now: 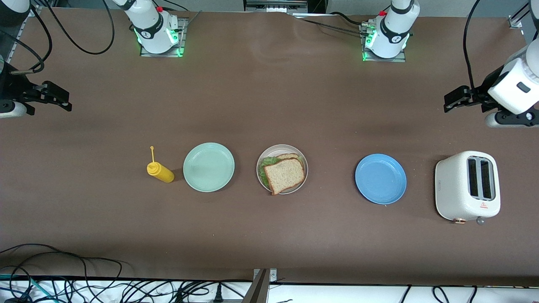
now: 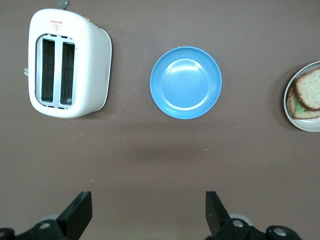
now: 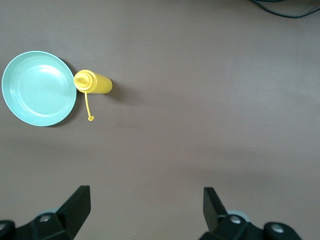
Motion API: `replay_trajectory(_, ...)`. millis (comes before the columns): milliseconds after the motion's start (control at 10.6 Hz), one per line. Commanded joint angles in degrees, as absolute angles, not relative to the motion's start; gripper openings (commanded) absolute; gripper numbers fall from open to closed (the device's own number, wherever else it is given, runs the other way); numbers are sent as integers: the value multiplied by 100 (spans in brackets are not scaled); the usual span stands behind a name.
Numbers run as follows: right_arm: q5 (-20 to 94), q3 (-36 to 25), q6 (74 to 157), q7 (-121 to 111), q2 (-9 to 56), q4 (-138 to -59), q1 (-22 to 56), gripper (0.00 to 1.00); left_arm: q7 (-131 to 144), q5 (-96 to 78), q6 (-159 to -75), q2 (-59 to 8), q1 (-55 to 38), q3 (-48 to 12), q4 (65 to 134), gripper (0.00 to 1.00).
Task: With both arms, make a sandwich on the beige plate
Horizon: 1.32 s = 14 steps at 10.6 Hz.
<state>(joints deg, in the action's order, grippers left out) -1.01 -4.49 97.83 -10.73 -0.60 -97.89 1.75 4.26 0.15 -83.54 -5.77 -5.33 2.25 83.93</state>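
The sandwich [image 1: 284, 173] lies on the beige plate [image 1: 282, 148] at the table's middle: two brown bread slices with green lettuce showing between them. The left wrist view catches the sandwich [image 2: 307, 94] and the plate's rim [image 2: 302, 125] at its edge. My left gripper [image 1: 451, 99] hangs open above bare table at the left arm's end, holding nothing; in its own view the left gripper [image 2: 149, 212] has only brown table between its fingers. My right gripper [image 1: 63, 99] hangs open over the right arm's end, and the right gripper [image 3: 146, 210] is likewise empty.
A mint-green plate [image 1: 209, 167] and a yellow squeeze bottle [image 1: 160, 171] lie beside the sandwich toward the right arm's end. A blue plate [image 1: 380, 179] and a white toaster [image 1: 467, 185] stand toward the left arm's end. Cables run along the table's front edge.
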Motion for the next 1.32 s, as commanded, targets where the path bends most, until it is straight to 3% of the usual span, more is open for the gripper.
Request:
replay_trajectory(0,-97,-483,9747,-984,105,-9494,229,100,448,-141,-8376,-580,-396,211,8297,100)
replay_trajectory(1228,35,-448,9756,-967,176,-9431,299,100,501,-211,-8411,-668,-413,202,8297,100)
